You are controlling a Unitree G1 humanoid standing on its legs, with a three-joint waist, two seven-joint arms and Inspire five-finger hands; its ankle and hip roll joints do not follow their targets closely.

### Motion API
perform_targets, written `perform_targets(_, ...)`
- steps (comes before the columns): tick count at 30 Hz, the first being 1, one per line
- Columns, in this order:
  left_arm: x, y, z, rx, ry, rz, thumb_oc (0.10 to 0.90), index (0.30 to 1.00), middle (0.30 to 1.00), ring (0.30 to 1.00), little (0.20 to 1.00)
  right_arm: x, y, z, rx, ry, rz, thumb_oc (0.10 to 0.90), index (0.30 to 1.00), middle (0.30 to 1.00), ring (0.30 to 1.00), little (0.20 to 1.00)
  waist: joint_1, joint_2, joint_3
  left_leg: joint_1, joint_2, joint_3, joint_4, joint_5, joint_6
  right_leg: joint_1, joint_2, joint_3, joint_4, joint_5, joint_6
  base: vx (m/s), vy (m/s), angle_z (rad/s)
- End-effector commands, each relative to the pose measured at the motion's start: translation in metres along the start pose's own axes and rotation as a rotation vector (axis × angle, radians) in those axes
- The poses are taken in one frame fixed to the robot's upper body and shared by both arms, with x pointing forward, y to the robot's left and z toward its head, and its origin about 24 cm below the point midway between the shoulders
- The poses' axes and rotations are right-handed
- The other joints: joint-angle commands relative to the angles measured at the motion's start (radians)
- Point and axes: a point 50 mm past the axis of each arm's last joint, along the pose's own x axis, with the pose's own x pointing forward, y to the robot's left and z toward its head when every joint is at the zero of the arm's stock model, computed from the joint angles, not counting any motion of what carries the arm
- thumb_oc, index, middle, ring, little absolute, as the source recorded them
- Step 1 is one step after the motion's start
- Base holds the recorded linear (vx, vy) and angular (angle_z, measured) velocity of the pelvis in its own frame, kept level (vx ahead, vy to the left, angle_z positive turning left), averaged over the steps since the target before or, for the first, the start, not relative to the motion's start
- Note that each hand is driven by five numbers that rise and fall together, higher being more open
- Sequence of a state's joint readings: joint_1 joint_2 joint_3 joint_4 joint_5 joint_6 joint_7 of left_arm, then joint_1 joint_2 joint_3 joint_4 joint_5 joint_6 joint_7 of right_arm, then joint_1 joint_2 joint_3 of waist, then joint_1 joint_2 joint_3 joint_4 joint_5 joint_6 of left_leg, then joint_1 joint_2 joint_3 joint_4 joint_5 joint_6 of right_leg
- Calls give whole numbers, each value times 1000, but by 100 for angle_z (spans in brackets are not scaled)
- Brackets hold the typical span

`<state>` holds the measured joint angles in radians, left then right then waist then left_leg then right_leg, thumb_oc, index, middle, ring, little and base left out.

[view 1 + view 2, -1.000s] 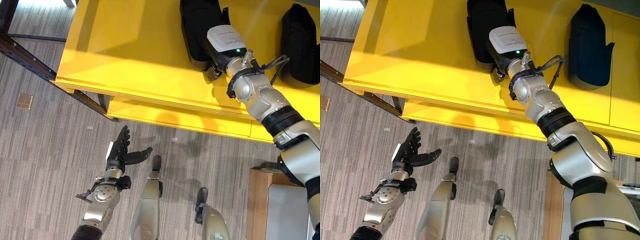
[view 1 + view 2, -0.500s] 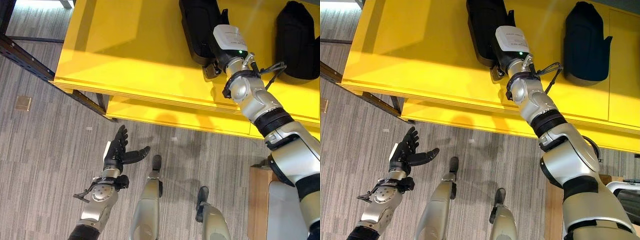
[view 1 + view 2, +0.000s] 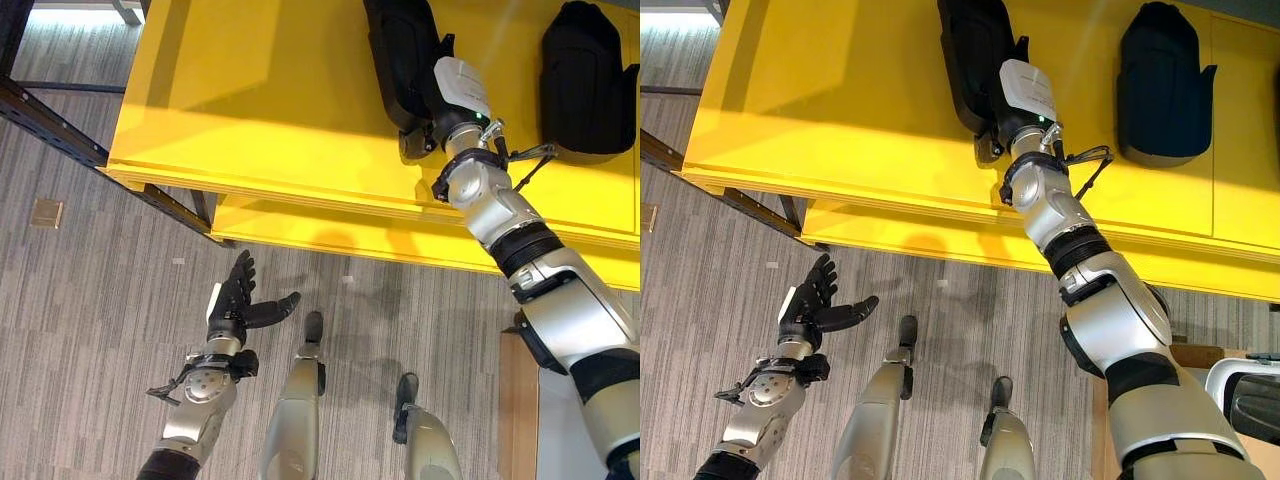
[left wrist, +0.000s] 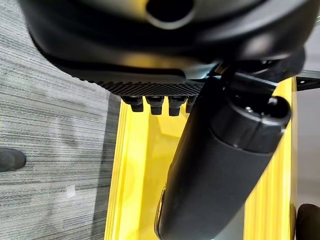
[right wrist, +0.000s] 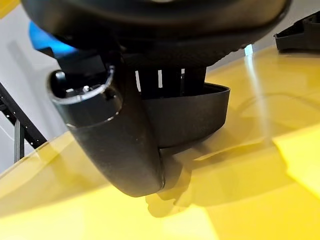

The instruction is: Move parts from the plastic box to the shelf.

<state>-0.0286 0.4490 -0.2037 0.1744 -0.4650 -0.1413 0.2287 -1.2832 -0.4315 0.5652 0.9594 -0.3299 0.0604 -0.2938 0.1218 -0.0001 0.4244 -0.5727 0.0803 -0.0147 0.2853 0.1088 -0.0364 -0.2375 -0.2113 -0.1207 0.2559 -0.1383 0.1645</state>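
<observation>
**Black part gripped on the yellow shelf**

Black and long, the part (image 3: 400,55) lay on the yellow shelf (image 3: 260,100) near its front edge, the right hand (image 3: 432,125) clasped round it. A second black part (image 3: 582,80) lay well apart. The left hand (image 3: 238,303) hung with fingers spread above the floor (image 3: 80,300).

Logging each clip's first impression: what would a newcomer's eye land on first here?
The bright yellow shelf spans the upper scene, with two black parts on it: one black part held by the right hand, its fingers curled round the near end, and another black part apart to its right. Lower left, the left hand hangs open above the grey floor.
</observation>
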Motion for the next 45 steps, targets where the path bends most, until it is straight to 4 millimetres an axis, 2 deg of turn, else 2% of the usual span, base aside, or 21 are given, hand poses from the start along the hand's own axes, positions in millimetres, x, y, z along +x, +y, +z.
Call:
perform_targets(1, 0, -16, 35, -46, -199, -71, 900, 1000, 1000, 1000, 1000, -2, -9, -28, -27, 115, -44, 400, 300, 300, 300, 300, 9, 23, -39, -29, 113, -27, 132, -133, -79, -13, -35, -5, 62, -37, -28, 0, 0, 0)
perform_targets(19, 2, -17, 34, -28, -193, -52, 900, 1000, 1000, 1000, 1000, -16, 22, -28, 209, 199, -72, 400, 300, 300, 300, 300, 9, 39, -37, -39, 106, -31, 133, -134, -72, -13, -37, -14, 64, -41, -30, 0, 0, 0)
perform_targets(42, 2, -19, 34, -22, -196, -48, 900, 1000, 1000, 1000, 1000, -22, 27, -31, 146, 176, -53, 400, 300, 300, 300, 300, 8, 43, -31, -47, 105, -33, 139, -136, -69, -21, -38, -14, 71, -41, -30, 0, 0, 0)
perform_targets(43, 2, -19, 34, -24, -195, -49, 900, 1000, 1000, 1000, 1000, -22, 28, -32, 141, 176, -49, 453, 374, 374, 374, 374, 8, 42, -31, -47, 105, -33, 139, -136, -69, -21, -38, -14, 72, -41, -30, 0, 0, 0)
perform_targets(44, 2, -19, 34, -25, -193, -49, 900, 1000, 1000, 1000, 1000, -22, 30, -32, 131, 180, -37, 873, 962, 962, 962, 962, 9, 41, -31, -48, 105, -33, 141, -137, -69, -22, -37, -14, 72, -41, -30, 0, 0, 0)
perform_targets(45, 2, -19, 33, -25, -193, -49, 900, 1000, 1000, 1000, 1000, -22, 31, -33, 127, 186, -28, 900, 1000, 1000, 1000, 1000, 9, 41, -32, -47, 105, -32, 140, -137, -69, -21, -37, -14, 71, -41, -31, 0, 0, 0)
